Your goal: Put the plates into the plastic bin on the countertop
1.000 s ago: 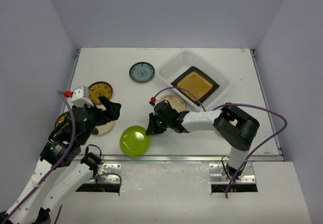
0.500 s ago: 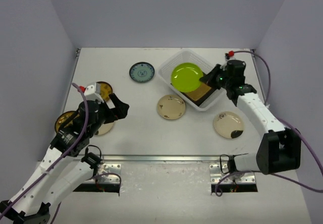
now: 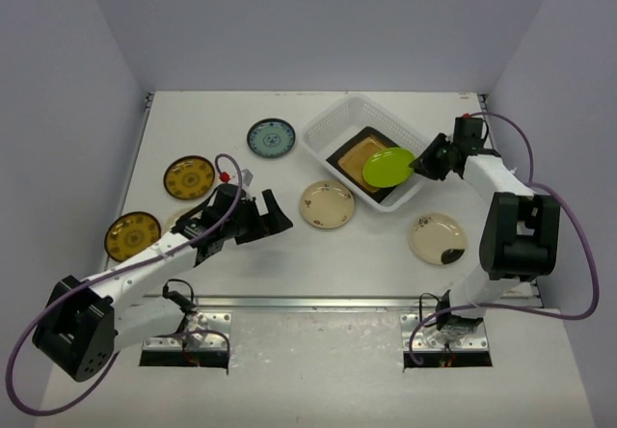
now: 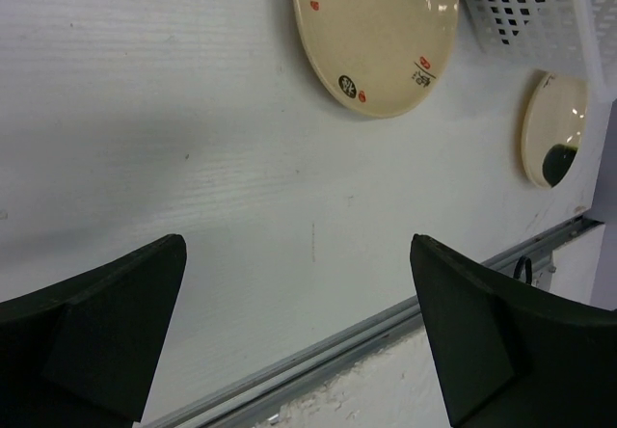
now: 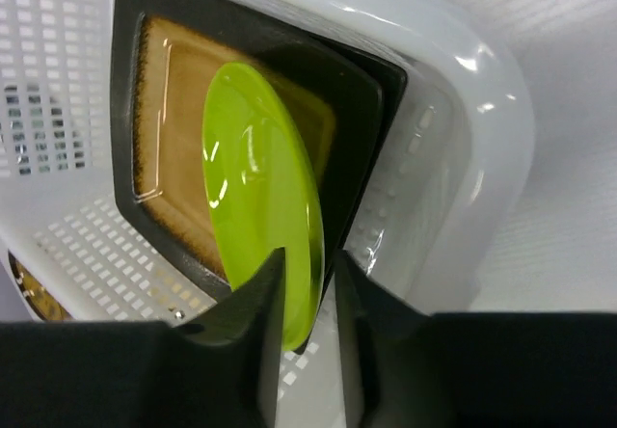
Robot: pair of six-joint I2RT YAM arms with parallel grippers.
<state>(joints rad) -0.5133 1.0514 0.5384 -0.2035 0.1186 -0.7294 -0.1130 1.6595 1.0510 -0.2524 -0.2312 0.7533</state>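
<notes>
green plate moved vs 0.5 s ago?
Yes. Against the plastic bin, the green plate has shifted from mid-bin toward the bin's near-right corner, still pinched by the right tool.

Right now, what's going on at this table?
The right pincer grips a lime green plate by its rim, tilted over the plastic bin, where a square brown plate already lies. The left pincer is open and empty, low over the countertop near a cream plate. Also out there: a blue plate, a spotted cream plate, a gold plate and a second gold plate.
</notes>
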